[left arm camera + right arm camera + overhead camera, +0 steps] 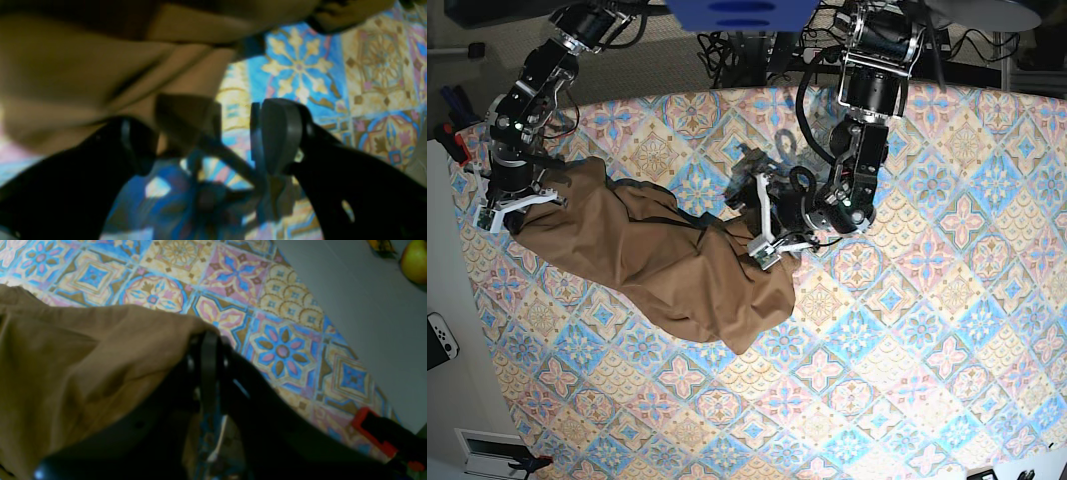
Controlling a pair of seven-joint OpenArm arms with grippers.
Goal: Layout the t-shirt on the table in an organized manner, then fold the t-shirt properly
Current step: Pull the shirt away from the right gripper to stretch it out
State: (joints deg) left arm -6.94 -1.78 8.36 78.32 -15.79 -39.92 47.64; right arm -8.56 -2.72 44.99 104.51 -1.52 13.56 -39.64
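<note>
Base view: tan-brown t-shirt lying crumpled on the tile-patterned table, stretched in a rough band from the table's left edge toward the middle, far from flat. Laying-out stage, by the look of it, with folding well ahead.

Right gripper, at the left edge of that view, clamped shut on the t-shirt's outer corner, cloth bunched against its closed jaws in the right wrist view. Left gripper, near the table's middle, spread wide and holding nothing: in the left wrist view both jaws hang above bare patterned cloth, an edge of the tan fabric reaching past the left-hand jaw into the gap between the two.

To do this step well, probably best to bring the open left gripper over a single free edge or corner, not a bunched fold, close on one layer only, then draw away from the right gripper's anchor so the fabric spreads. Risk in pinching several layers: wrinkles dragged along, not smoothed.
</note>
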